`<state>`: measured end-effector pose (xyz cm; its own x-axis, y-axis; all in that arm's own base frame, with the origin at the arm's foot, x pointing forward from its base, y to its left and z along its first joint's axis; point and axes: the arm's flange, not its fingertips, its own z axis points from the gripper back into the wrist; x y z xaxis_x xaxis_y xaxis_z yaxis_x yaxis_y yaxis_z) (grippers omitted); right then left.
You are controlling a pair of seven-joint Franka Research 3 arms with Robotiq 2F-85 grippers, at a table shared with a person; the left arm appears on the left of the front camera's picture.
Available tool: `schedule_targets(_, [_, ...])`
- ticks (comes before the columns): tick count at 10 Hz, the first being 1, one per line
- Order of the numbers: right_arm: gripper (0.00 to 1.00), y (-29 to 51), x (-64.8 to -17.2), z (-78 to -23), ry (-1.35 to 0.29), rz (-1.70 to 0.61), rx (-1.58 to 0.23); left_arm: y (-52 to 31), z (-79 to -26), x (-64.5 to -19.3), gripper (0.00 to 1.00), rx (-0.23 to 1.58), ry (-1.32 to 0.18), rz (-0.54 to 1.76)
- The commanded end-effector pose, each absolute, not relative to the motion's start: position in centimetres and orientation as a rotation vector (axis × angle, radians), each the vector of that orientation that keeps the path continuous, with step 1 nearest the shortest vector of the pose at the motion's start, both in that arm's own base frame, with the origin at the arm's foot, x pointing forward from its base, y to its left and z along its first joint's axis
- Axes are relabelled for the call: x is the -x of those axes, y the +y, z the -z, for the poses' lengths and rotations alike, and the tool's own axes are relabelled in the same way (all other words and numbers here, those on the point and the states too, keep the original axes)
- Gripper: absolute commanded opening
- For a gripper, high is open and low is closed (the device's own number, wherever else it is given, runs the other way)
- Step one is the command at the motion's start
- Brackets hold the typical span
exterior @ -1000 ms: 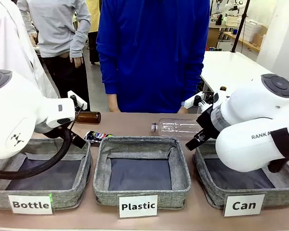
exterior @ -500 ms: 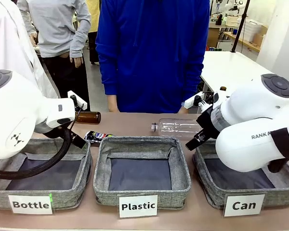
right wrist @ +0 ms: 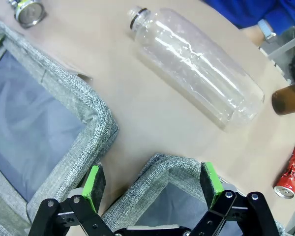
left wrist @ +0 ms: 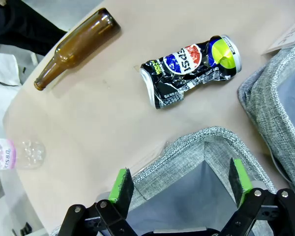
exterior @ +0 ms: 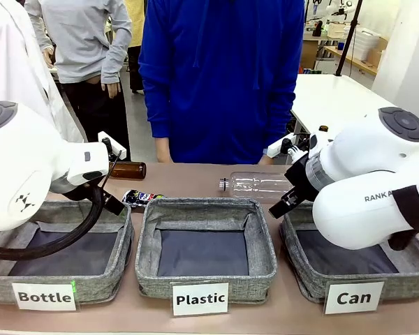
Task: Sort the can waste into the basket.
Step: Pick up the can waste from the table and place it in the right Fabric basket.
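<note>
A crushed black can (exterior: 141, 197) with red-blue-white print lies on the table behind the gap between the left and middle baskets. In the left wrist view this black can (left wrist: 187, 69) lies beyond my open, empty left gripper (left wrist: 180, 179). That gripper hovers over a corner of the Bottle basket (left wrist: 206, 140). A crushed red can (right wrist: 290, 172) lies at the right wrist view's right edge. My right gripper (right wrist: 152, 179) is open and empty above the far corner of the grey Can basket (right wrist: 152, 169), whose card reads "Can" (exterior: 354, 298).
A brown glass bottle (exterior: 126, 169) and a clear plastic bottle (exterior: 258, 185) lie at the back of the table. Another brown bottle (right wrist: 290, 98) stands near the red can. The Plastic basket (exterior: 206, 206) stands in the middle and the Bottle basket (exterior: 119, 237) at left. A person in blue (exterior: 220, 77) stands across the table.
</note>
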<state>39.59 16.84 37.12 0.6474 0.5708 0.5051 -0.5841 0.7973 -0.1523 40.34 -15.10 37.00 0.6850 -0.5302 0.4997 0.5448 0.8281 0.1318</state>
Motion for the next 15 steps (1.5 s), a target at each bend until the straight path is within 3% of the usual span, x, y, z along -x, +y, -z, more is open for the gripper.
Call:
schedule_targets(1, [1.0,16.8,-39.6,-37.1,-0.566,-0.656,-0.026,-15.1,-37.0,-40.3,1.0,0.028,-0.551,0.603])
schedule_targets(2, [1.0,16.8,-39.6,-37.1,-0.566,-0.657,-0.025,-15.1,-37.0,-40.3,1.0,0.028,-0.551,0.602])
schedule_targets(3, [1.0,16.3,-39.1,-38.6,-0.519,-0.66,-0.017,-14.9,-38.6,-39.6,1.0,0.148,-0.528,0.695])
schedule_targets(5, [1.0,14.6,-36.7,-43.5,-0.532,-0.617,-0.156,-14.1,-43.8,-37.0,1.0,0.284,-0.469,0.681])
schedule_targets(8, [1.0,8.3,-30.5,-51.1,-0.415,-0.407,-0.542,-7.9,-50.1,-31.3,1.0,0.602,-0.511,0.689])
schedule_targets(9, [1.0,5.1,-28.2,-52.6,-0.46,-0.361,-0.661,-4.4,-51.3,-29.9,1.0,0.692,-0.546,0.71])
schedule_targets(11, [1.0,-3.5,-24.0,-53.5,-0.559,-0.17,-0.884,6.0,-52.4,-27.0,1.0,0.84,-0.739,0.509])
schedule_targets(15, [1.0,-17.8,-21.1,-47.5,-0.647,0.239,-1.194,19.3,-47.0,-22.8,1.0,1.083,-0.914,0.057])
